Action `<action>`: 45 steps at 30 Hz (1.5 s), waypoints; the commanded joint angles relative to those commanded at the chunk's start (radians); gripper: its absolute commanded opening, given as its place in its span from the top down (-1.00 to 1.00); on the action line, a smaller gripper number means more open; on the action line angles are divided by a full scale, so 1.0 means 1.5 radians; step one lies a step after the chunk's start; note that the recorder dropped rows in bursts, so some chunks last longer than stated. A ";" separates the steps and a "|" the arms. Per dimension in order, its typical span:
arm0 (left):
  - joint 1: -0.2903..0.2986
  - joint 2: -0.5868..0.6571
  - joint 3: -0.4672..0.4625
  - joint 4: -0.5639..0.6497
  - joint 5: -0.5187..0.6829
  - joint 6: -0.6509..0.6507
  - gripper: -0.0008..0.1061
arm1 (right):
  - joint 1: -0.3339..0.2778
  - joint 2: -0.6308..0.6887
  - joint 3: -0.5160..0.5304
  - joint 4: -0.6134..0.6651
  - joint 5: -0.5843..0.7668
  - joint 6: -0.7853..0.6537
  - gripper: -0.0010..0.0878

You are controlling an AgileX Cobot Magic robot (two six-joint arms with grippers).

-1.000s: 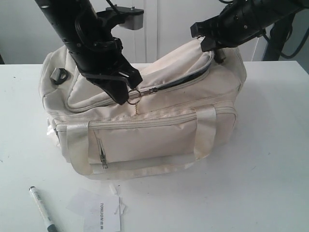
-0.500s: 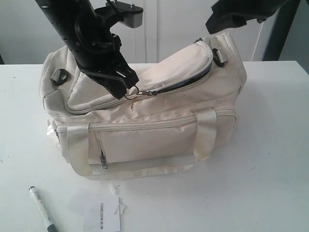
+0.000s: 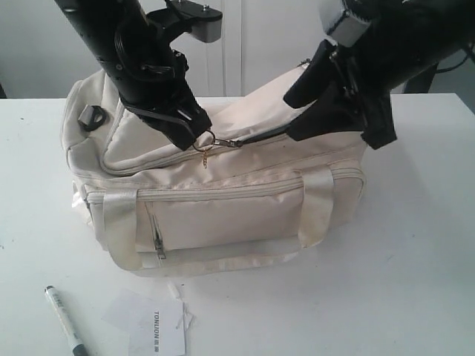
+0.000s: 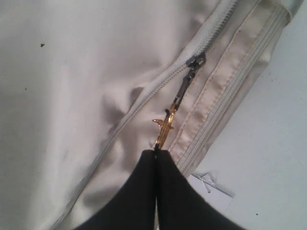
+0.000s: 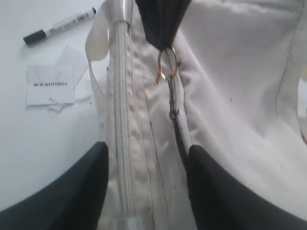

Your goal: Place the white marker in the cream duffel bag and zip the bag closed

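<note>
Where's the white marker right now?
Exterior view: the white marker lies on the table at the lower left, in front of the cream duffel bag, just left of the paper tag.

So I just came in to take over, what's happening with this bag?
The left pincer is shut on the gold zipper pull of the cream duffel bag, whose top looks partly unzipped. The right pincer hangs open over the bag's other end, holding nothing. The white marker lies on the table beside a paper tag, not yet in the bag.
</note>
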 joint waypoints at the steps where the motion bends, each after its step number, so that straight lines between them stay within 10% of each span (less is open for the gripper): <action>1: 0.000 0.000 0.000 0.000 -0.001 0.004 0.99 | 0.002 0.010 0.003 0.003 -0.003 -0.016 -0.02; 12: 0.000 0.000 0.000 -0.001 -0.003 0.013 0.99 | 0.024 0.110 0.005 0.150 -0.005 -0.174 0.02; 37: 0.000 0.000 0.000 -0.022 0.008 0.028 0.99 | 0.075 0.152 0.005 0.140 -0.086 -0.231 0.13; 45: 0.000 0.000 0.000 -0.022 0.006 0.031 0.99 | 0.076 0.152 0.005 0.116 -0.077 -0.207 0.79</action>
